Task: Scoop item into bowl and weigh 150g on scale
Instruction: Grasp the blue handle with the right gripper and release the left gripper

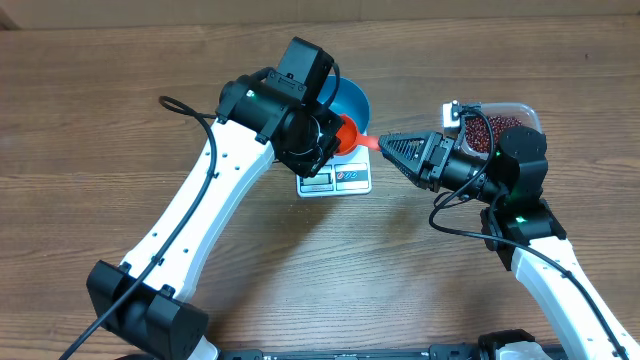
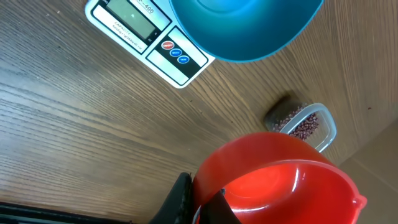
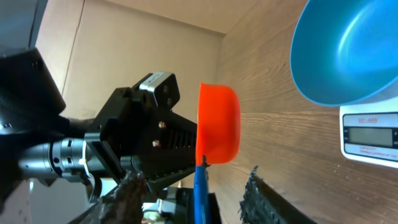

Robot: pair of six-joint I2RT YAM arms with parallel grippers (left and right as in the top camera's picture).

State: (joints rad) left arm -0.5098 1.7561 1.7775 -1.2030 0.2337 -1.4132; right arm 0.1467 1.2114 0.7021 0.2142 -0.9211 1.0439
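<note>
Over the wooden bench [image 1: 100,150], the left gripper [image 2: 200,205] is clenched on an empty red scoop [image 2: 273,180], holding it out beside the blue bowl [image 1: 350,98] on the white scale [image 1: 335,180], seemingly to hand it across. The right gripper [image 1: 390,143] is released, its fingers either side of the scoop's handle, not touching. Beans [image 1: 487,126] sit in a clear tub [image 1: 530,112] near the right arm; the bowl looks empty.

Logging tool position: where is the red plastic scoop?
The scoop is mid-frame overhead, held in the left claw, beside the round blue bowl on the white scale.
</note>
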